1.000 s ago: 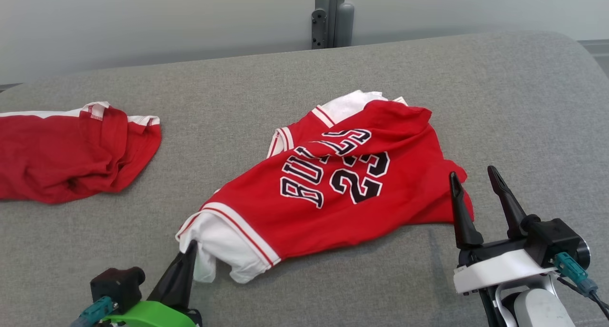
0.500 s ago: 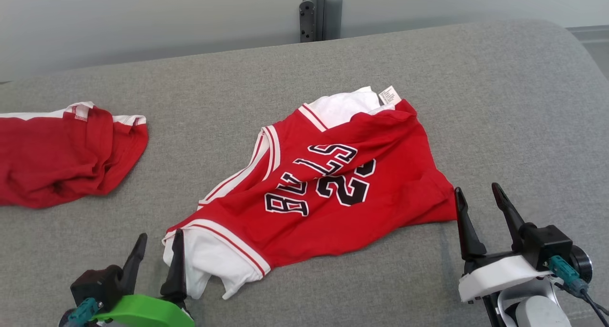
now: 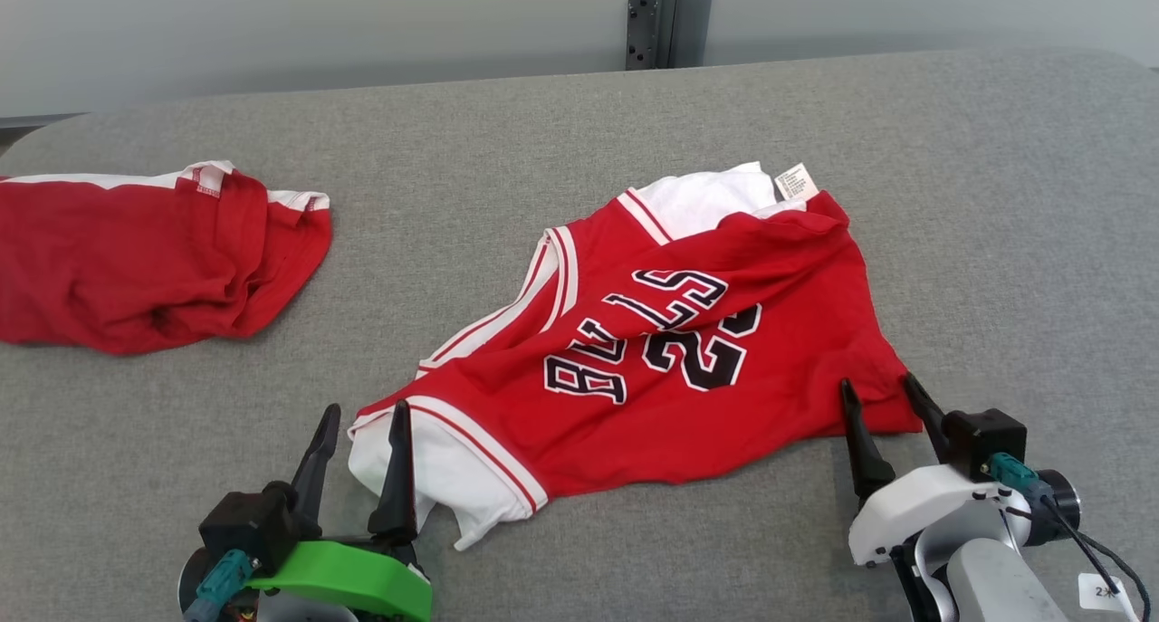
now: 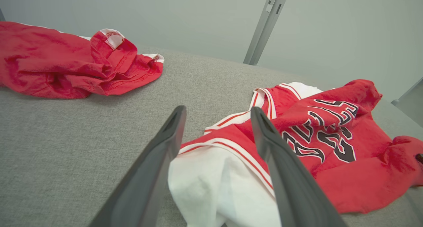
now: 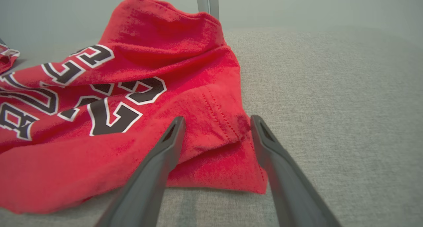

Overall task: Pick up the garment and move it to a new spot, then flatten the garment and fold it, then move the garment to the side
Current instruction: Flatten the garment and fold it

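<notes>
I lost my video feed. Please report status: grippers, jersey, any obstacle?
Left gripper open at jersey, white corner. Right gripper open at its red corner. Jersey crumpled. Other red garment apart, left.

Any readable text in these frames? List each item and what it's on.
"BULLS": black, white-edged letters on the red jersey, broken up by creases.
"23": number next to it on the same jersey, partly folded.
White tag at the jersey's far edge: print too small to read.
White sticker at the head view's lower right corner: starts with "2", rest unreadable.
</notes>
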Motion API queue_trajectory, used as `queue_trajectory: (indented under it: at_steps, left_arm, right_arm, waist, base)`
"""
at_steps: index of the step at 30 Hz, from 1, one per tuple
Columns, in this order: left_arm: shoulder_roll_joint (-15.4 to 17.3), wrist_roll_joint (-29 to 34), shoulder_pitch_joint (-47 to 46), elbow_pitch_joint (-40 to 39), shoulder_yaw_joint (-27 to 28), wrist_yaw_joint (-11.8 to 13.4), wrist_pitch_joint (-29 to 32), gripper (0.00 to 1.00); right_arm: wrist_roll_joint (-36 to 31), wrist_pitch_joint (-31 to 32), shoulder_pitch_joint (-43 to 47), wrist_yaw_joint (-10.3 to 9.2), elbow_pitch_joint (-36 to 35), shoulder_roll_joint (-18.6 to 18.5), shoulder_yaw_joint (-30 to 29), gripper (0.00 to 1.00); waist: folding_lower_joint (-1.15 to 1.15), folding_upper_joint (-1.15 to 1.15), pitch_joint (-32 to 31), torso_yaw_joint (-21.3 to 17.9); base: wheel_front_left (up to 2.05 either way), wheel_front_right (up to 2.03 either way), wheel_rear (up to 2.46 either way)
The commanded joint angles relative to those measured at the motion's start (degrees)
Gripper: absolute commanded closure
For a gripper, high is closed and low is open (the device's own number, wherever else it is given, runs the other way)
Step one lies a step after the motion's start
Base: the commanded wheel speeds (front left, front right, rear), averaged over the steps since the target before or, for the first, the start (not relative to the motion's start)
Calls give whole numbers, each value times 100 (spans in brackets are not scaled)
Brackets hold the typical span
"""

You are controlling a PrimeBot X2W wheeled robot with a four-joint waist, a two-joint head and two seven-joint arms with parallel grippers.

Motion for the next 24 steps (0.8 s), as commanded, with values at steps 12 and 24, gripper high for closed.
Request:
queue_trajectory:
  at_steps: [12, 24]
  left_arm:
    - [-141, 75, -157, 165, -197, -109, -113, 0]
    - [-152, 80, -205, 189, -277, -89, -146, 0]
  right_arm:
    - [139, -18, -15, -1, -216, -25, 116, 100]
    - [72, -18, 1104, -1, -570, -21, -235, 100]
  waist:
    - [0, 0, 52, -293]
    - [0, 0, 88, -787]
  base:
    - [0, 0, 0]
    - [0, 0, 0]
